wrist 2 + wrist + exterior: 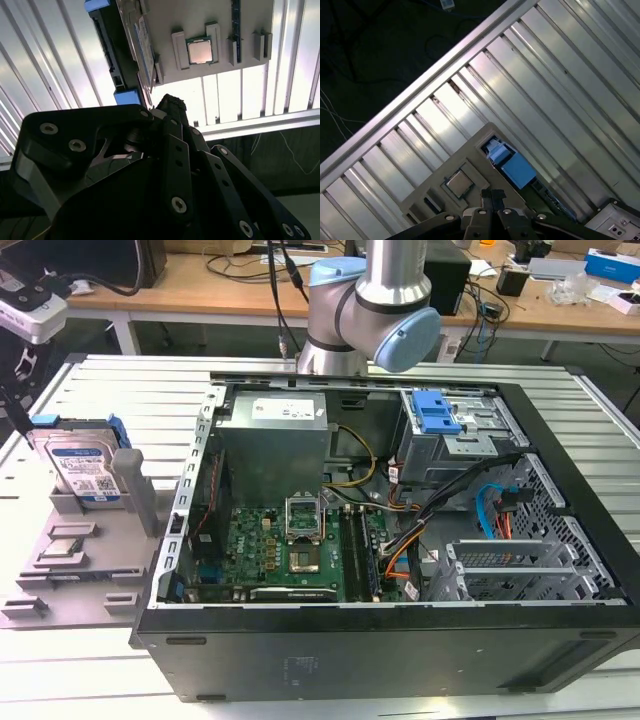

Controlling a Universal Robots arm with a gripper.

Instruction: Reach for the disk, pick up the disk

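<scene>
Silver rectangular metal disk (85,468), blue-framed, stands upright in grey holder (135,490), exterior view's left; black gripper (491,196), fingers closed together and empty, likely needs opening and squaring to its faces.

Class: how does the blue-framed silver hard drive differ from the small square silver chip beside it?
The rectangular silver metal hard drive in its blue plastic frame is larger than the small square silver chip. The drive stands on edge in a slot; the chip lies flat in a recess. The drive has a blue surround, the chip none. Both are silver and share one grey tray.
</scene>
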